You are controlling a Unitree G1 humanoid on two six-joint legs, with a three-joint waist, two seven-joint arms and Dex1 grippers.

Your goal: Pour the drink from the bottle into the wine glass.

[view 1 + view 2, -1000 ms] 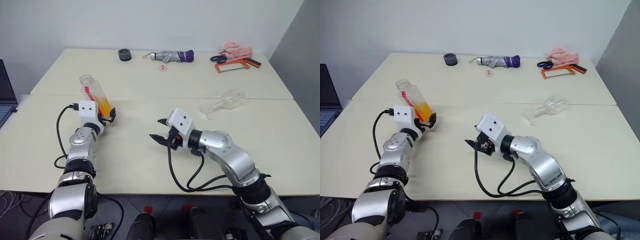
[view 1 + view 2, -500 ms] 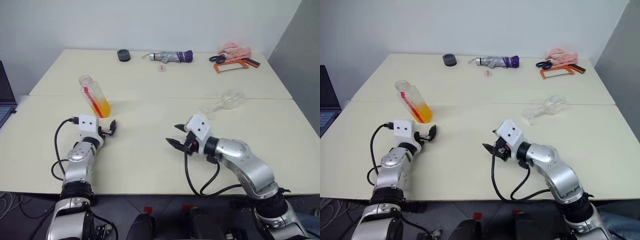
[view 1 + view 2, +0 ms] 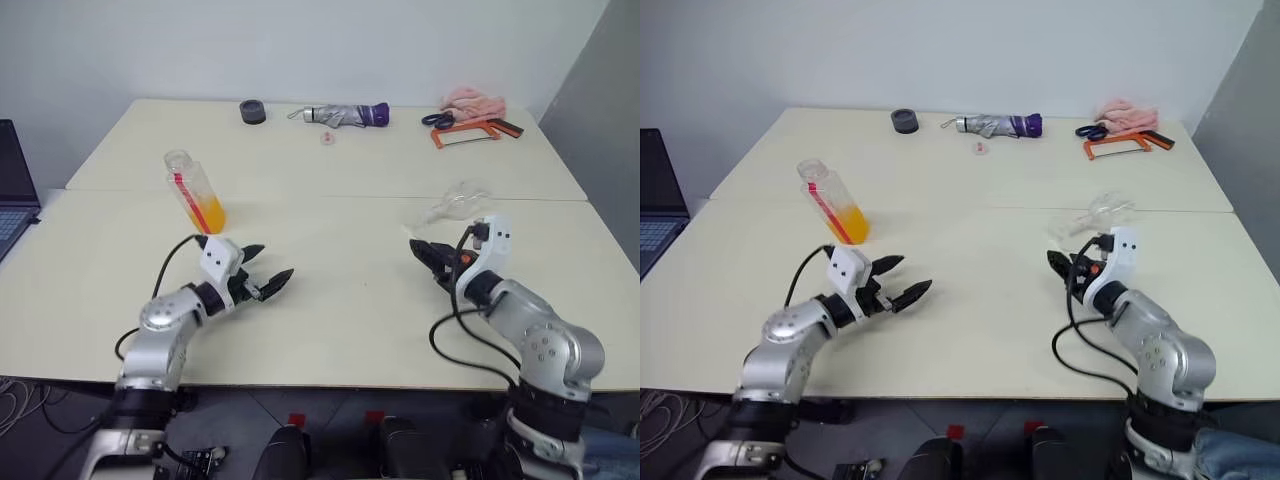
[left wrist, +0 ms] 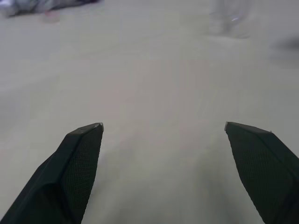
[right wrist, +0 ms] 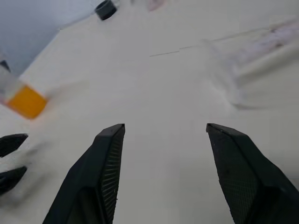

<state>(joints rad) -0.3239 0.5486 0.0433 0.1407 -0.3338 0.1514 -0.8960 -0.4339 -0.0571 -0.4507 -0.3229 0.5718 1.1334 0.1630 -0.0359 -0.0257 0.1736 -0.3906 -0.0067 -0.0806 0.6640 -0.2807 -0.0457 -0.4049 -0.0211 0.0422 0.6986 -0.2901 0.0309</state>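
here one bottle (image 3: 195, 192), one wine glass (image 3: 455, 202), two end effectors: left (image 3: 268, 272), right (image 3: 424, 254), both apart

The small clear plastic bottle (image 3: 193, 190) with a red-and-white label strip stood on the cream table, leaning slightly, uncapped. Bright orange translucent drink (image 3: 207, 214) filled its lower part. Well apart to the right, the clear stemmed wine glass (image 3: 456, 203) lay on its side.

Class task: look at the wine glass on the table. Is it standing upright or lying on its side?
Lying on its side. The wine glass rests on the table, bowl and stem running along the surface, beyond the right gripper.
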